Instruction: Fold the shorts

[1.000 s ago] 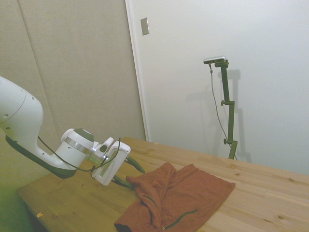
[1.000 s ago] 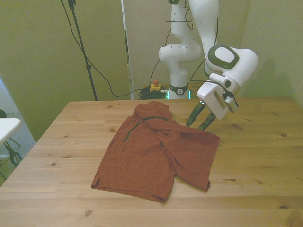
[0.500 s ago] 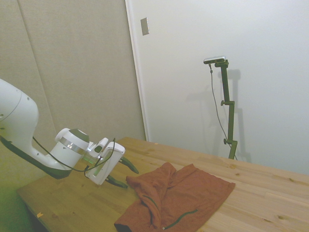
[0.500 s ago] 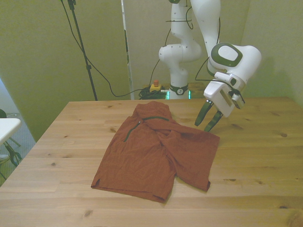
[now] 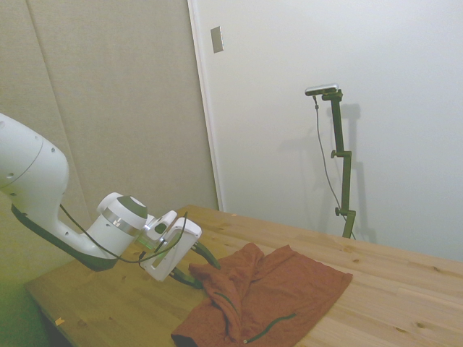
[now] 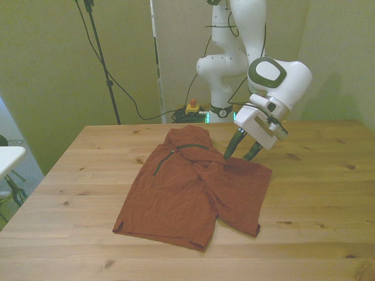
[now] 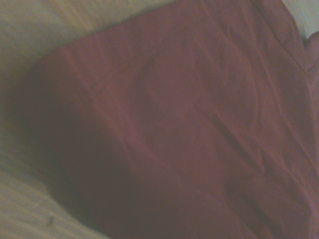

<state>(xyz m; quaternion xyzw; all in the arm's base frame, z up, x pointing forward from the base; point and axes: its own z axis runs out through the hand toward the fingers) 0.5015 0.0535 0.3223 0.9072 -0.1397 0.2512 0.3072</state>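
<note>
The shorts point(image 6: 196, 190) lie spread and wrinkled on the wooden desk point(image 6: 316, 193), roughly in its middle. One part is already lapped over the rest, so a thick fold runs down the centre, and a dark zipper line shows on the upper part toward the front view's left. The pincer point(image 6: 239, 151) hangs just over the edge of the cloth nearest the robot, on the front view's right, its two dark fingers point(image 6: 232, 147) spread apart and pointing down with nothing between them. In the side view the pincer point(image 5: 194, 269) sits right at the near border of the shorts point(image 5: 268, 300), though whether the tips touch the cloth I cannot tell. The wrist view is filled with the rust-red cloth point(image 7: 189, 129) and a strip of bare wood at its border, all rather blurred.

My reading is that the step in hand is the approach for a grasp on that edge, in order to carry it across for a further fold. The next move calls for lowering until one finger slips under the top layer (and only that layer, if possible), then closing on it firmly before any lift. The fabric is limp and much wider than the pincer, so it would likely sag and drag when pulled.

No brand, label or writing can be read anywhere on the shorts or the desk.
</note>
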